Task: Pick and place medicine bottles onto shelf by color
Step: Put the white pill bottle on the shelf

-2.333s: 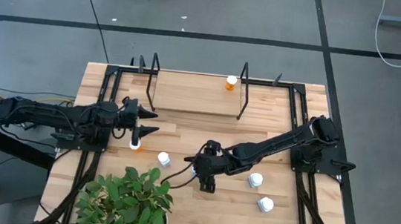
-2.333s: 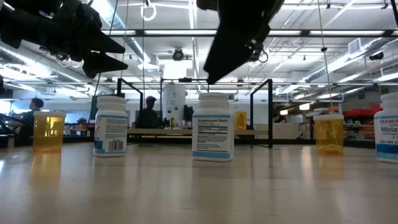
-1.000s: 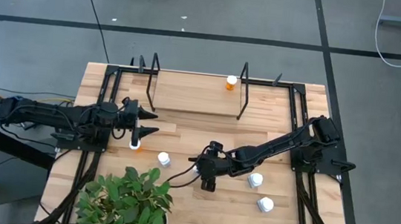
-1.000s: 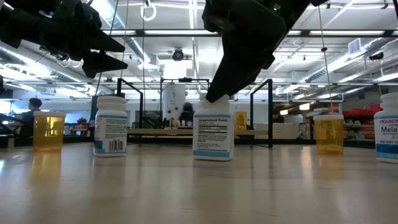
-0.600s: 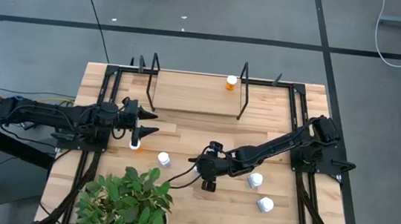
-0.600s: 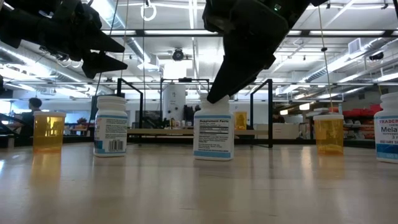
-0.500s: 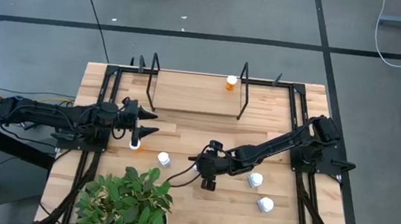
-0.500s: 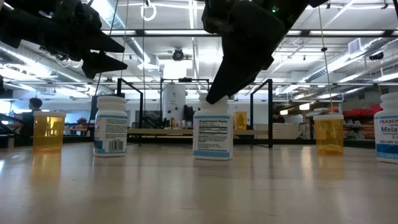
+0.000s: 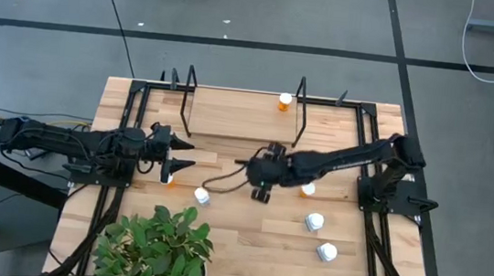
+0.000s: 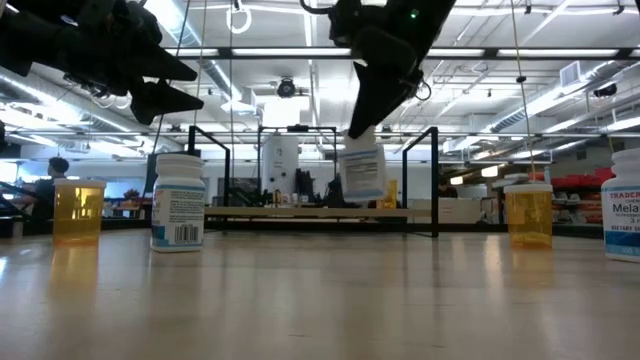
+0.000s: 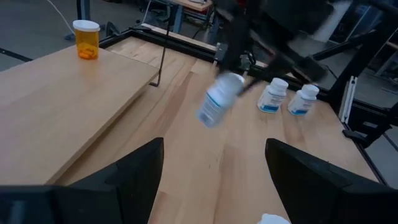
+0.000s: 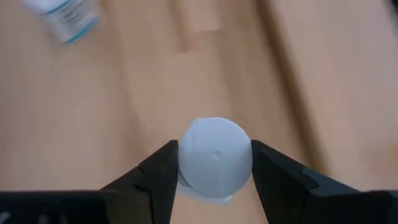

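Observation:
My right gripper (image 9: 264,188) is shut on a white medicine bottle (image 10: 363,170), which hangs above the middle of the table, in front of the shelf (image 9: 240,114). One orange bottle (image 9: 285,102) stands on the shelf's far right. My left gripper (image 9: 188,152) waits open at the table's left, above an orange bottle (image 9: 166,178) and touching nothing. More bottles stand on the table: a white one (image 9: 201,196), an orange one (image 9: 308,189) and two white ones (image 9: 313,222) (image 9: 327,252). My right gripper pinches the white bottle's round cap (image 12: 214,155) between its two fingers (image 12: 163,171), one on each side of it. The fingers come slanting down from above. The bottle hangs below them, tilted, lifted clear of the table.
A leafy green plant (image 9: 157,248) stands at the near left edge. Black metal uprights (image 9: 300,111) frame both ends of the shelf. Bare wood lies between the shelf and the standing bottles.
My right gripper has gone up and toward the far edge, nearer the shelf, taking the white bottle with it. The bottle stood on the table a second ago and now hangs tilted, lifted clear.

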Tool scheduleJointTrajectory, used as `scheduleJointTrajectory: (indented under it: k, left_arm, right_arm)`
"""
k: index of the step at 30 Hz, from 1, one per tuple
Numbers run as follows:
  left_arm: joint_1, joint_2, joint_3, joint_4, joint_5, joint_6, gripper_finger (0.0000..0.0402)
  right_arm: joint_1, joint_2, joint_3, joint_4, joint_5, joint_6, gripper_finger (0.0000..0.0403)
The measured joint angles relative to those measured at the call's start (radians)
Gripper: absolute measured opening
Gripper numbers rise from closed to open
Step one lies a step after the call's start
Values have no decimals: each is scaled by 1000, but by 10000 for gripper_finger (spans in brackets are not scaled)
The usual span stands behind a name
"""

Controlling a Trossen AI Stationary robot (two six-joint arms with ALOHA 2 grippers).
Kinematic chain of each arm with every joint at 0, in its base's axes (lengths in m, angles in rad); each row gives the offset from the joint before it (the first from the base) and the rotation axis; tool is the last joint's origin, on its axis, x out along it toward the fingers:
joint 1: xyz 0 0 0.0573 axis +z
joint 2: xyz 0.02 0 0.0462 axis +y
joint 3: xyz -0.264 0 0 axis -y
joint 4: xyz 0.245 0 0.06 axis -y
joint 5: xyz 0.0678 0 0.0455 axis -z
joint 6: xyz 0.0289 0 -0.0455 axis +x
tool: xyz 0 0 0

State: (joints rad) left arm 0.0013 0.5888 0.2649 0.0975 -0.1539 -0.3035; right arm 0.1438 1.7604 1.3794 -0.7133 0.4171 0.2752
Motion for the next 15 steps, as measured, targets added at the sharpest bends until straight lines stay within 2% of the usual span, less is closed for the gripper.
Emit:
scheduleJointTrajectory:
  k: [8, 15]
  left_arm:
    - [0, 0, 0, 0, 0, 0, 286]
    - [0, 0, 0, 2, 0, 0, 286]
  right_arm:
    - [-149, -76, 1, -74, 54, -20, 193]
    - [-291, -98, 2, -63, 57, -18, 193]
